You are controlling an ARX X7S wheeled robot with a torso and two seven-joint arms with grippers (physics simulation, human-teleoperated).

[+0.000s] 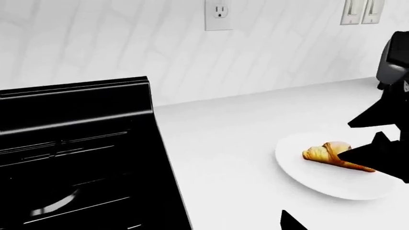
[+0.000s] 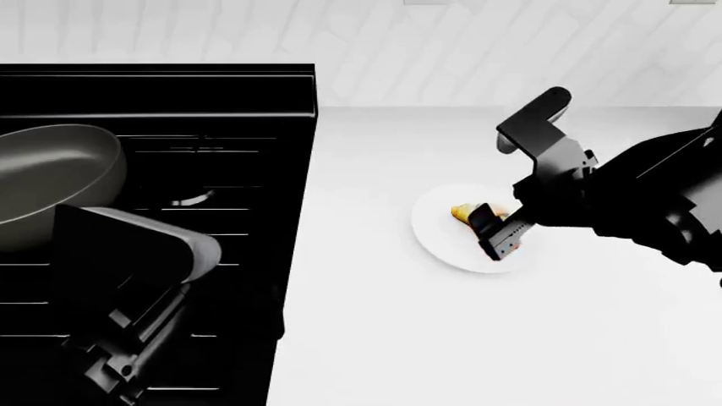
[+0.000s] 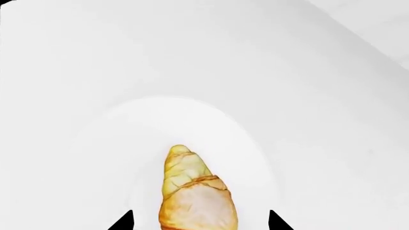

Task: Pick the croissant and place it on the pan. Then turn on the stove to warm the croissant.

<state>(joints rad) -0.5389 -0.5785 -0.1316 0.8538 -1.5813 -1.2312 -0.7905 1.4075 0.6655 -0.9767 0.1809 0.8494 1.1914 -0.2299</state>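
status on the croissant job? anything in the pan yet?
Nothing done yet: the pan on the stove is empty. In hand: the right pincer is open, fingertips either side of the croissant, which lies on the white plate; no lift visible. The left pincer hangs over the stove front. Left: grasp, carry to the pan, turn on the stove.

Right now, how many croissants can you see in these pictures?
1. The croissant lies on the white plate on the counter, between the right gripper's fingertips. Nothing suggests another hidden one.
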